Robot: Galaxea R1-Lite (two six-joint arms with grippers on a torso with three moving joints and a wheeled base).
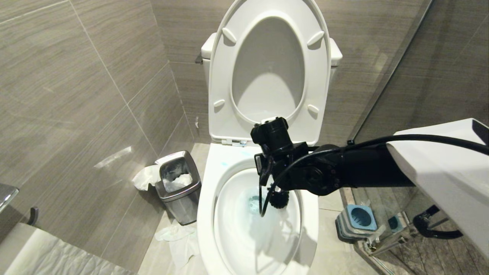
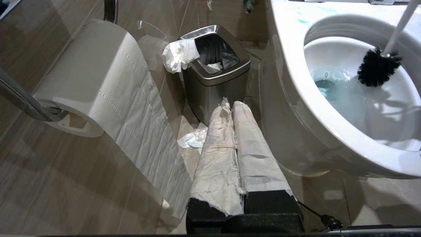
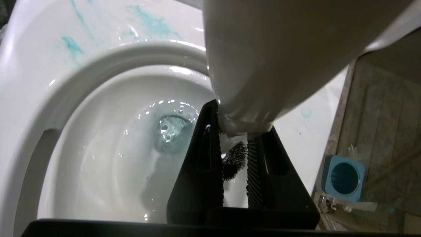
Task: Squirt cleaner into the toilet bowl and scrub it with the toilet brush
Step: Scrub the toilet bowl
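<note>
The white toilet bowl (image 1: 206, 198) stands open with seat and lid raised. Pale blue cleaner tints the water (image 1: 252, 202) and streaks the back rim (image 3: 151, 23). My right gripper (image 3: 236, 118) hangs over the bowl, shut on the white handle (image 3: 263, 59) of the toilet brush. The black bristle head (image 1: 279, 198) sits low inside the bowl, beside the tinted water (image 2: 329, 82). The brush's square blue base (image 1: 359, 217) stands on the floor right of the toilet. My left gripper (image 2: 232, 105) is parked low, left of the bowl (image 2: 289, 65), shut, its fingers wrapped in white.
A small steel bin (image 1: 179, 187) with tissue hanging out stands left of the toilet, with crumpled tissue (image 1: 179, 236) on the floor before it. A toilet paper roll (image 2: 88, 82) hangs on the left wall. A glass partition (image 1: 382, 76) closes off the right side.
</note>
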